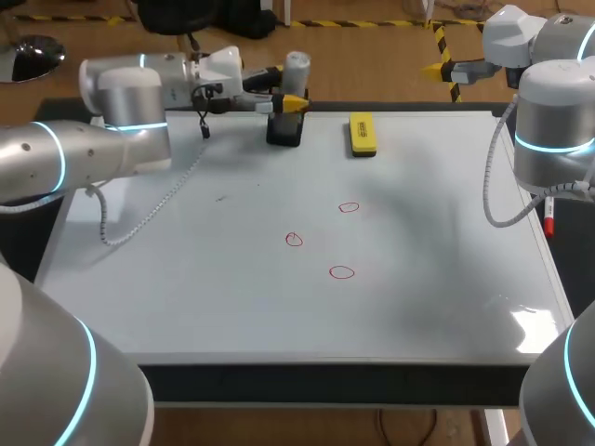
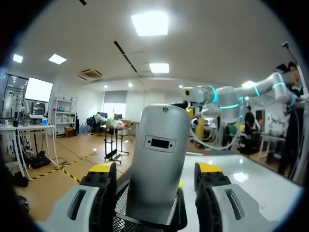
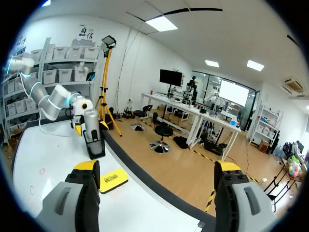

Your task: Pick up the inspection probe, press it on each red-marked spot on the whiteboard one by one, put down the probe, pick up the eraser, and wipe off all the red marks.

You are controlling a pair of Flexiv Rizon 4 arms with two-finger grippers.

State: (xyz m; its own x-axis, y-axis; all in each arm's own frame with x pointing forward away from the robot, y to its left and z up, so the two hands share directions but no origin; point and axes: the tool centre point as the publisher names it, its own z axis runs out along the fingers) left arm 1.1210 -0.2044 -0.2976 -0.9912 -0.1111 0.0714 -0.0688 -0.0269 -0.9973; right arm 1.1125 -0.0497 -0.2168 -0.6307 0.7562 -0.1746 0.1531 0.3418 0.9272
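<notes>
Left gripper (image 2: pixel 155 176) straddles probe (image 1: pixel 297 67) in holder (image 1: pixel 284 130), far edge; fingers spread, not touching it. Right gripper (image 3: pixel 157 176) spread wide, far right. Eraser (image 1: pixel 362 134) right of holder. Three red marks (image 1: pixel 341 272) mid whiteboard (image 1: pixel 232 297).

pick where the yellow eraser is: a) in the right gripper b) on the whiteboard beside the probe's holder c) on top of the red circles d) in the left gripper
b, the yellow eraser lies flat on the whiteboard near its far edge, next to the black holder with the probe.
</notes>
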